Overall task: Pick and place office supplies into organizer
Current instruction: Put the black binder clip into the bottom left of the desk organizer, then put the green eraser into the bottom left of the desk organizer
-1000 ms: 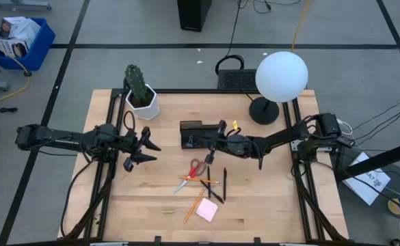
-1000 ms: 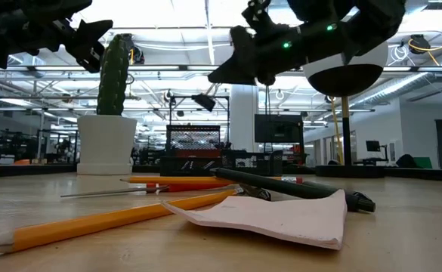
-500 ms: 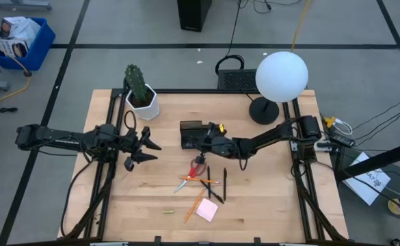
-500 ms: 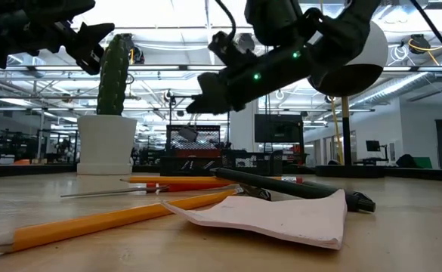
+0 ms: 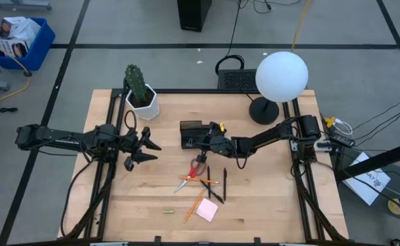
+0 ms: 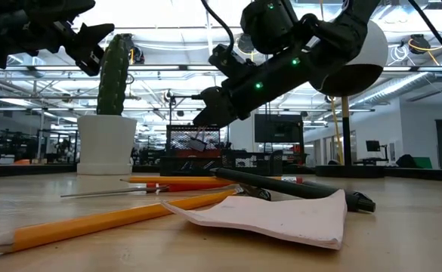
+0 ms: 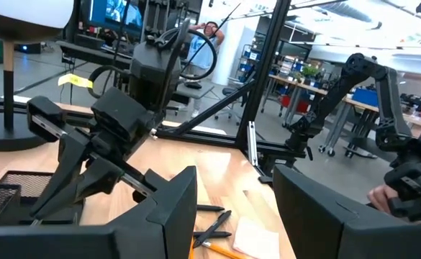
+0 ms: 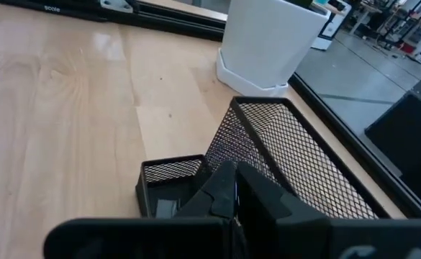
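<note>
From above, the right gripper is reaching over the organizer, fingers pressed together, and I cannot see that it is pinching anything. The supplies are lying just on the near side of it, toward the tabletop's front edge: scissors closest, then pencils, pens and the pink pad farthest out. The left gripper is waiting well off to the left side of the organizer, fingers spread and empty.

From tabletop level, the right gripper is hanging above the organizer, clear of it. A pencil and the pad are lying flat in the foreground, far in front of it.

Through the left wrist camera, its own fingers are standing apart, with the right arm ahead of them.

Through the right wrist camera, the mesh organizer is sitting directly beneath the closed fingers.

I judge everything here light. The pencils and pens are stiff, round and likely to roll, so pinch them mid-length. The scissors are best taken at the pivot. The pad is soft and low, so grip it by an edge.
</note>
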Tool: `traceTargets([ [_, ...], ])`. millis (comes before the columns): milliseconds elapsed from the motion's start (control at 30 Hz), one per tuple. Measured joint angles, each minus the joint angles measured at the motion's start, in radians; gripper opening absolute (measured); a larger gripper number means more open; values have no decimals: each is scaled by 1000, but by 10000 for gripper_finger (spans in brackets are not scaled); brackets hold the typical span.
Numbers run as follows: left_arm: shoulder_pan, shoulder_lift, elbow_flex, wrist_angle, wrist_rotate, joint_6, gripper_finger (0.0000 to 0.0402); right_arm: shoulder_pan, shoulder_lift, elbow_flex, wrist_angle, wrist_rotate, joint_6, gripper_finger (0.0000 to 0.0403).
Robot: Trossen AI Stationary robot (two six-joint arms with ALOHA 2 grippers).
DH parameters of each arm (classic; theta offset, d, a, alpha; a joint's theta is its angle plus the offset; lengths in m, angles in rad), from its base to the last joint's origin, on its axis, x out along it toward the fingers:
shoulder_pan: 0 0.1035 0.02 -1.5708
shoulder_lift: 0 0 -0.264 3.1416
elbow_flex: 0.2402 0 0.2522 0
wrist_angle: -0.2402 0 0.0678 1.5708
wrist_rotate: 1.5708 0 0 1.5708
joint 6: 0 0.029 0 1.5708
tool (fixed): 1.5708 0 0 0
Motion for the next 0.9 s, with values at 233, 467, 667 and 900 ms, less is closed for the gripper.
traceTargets([
  [233, 0, 0, 0, 0, 0, 0, 186, 0, 0, 0, -5, 0, 49, 17],
  [467, 0, 0, 0, 0, 0, 0, 186, -3, 0, 0, -4, -1, 55, 78],
  [667, 0, 0, 0, 0, 1, -26, 186, 4, -12, 0, 7, -1, 149, 114],
  [900, 0, 0, 0, 20, 115, -94, 187, 24, -81, 0, 6, -296, 275, 120],
])
